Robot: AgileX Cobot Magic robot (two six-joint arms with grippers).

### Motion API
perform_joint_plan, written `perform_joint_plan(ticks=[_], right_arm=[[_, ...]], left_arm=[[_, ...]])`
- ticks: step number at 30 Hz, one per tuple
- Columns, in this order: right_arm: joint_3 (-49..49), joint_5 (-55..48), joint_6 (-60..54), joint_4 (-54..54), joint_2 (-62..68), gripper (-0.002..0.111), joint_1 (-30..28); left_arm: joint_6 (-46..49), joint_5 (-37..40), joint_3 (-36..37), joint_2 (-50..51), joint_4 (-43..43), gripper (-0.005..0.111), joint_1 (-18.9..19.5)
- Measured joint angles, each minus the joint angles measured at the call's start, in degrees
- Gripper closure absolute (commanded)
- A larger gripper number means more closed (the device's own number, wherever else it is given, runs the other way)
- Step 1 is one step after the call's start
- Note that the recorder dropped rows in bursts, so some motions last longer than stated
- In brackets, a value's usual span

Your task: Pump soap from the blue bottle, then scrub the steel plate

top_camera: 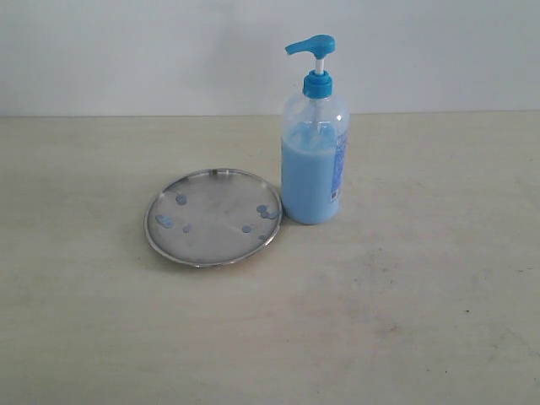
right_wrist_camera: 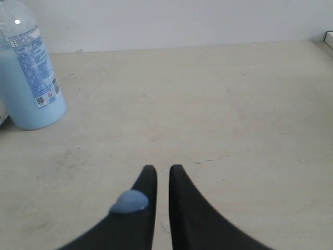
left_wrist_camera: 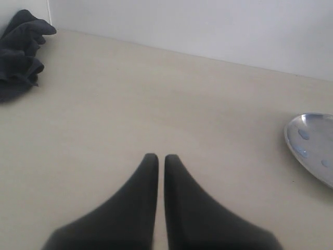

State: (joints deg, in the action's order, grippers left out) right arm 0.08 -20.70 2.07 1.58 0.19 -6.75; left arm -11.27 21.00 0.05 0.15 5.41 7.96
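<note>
The blue bottle (top_camera: 312, 169) stands upright on the table, its pump head pointing left, with light blue soap (top_camera: 308, 181) filling its lower part. Just left of it lies the steel plate (top_camera: 213, 217), dotted with small blue drops (top_camera: 164, 221). Neither gripper shows in the exterior view. My left gripper (left_wrist_camera: 157, 156) is shut with nothing in it above bare table, with the plate's rim (left_wrist_camera: 312, 143) off to one side. My right gripper (right_wrist_camera: 163, 167) is shut and empty, and a blob of blue soap (right_wrist_camera: 129, 202) sits on one finger. The bottle (right_wrist_camera: 28, 78) stands well ahead of it, to one side.
A dark crumpled cloth (left_wrist_camera: 21, 52) lies by the wall in the left wrist view. A white wall runs along the table's far edge (top_camera: 270, 114). Something pale shows at the far corner (right_wrist_camera: 329, 39) of the right wrist view.
</note>
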Motion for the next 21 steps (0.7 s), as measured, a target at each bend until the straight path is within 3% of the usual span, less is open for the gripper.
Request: perform_joint_plan(ticks=[11,21], right_arm=[[0.0,0.0,0.0,0.0,0.0,0.108,0.0],[0.0,0.0,0.0,0.0,0.0,0.108,0.0]], left_arm=[[4.2,-0.6,0.0,0.0,-4.1,0.102,-3.4],[17.5,-1.0,0.0,0.0,-4.1,0.102,-6.9]])
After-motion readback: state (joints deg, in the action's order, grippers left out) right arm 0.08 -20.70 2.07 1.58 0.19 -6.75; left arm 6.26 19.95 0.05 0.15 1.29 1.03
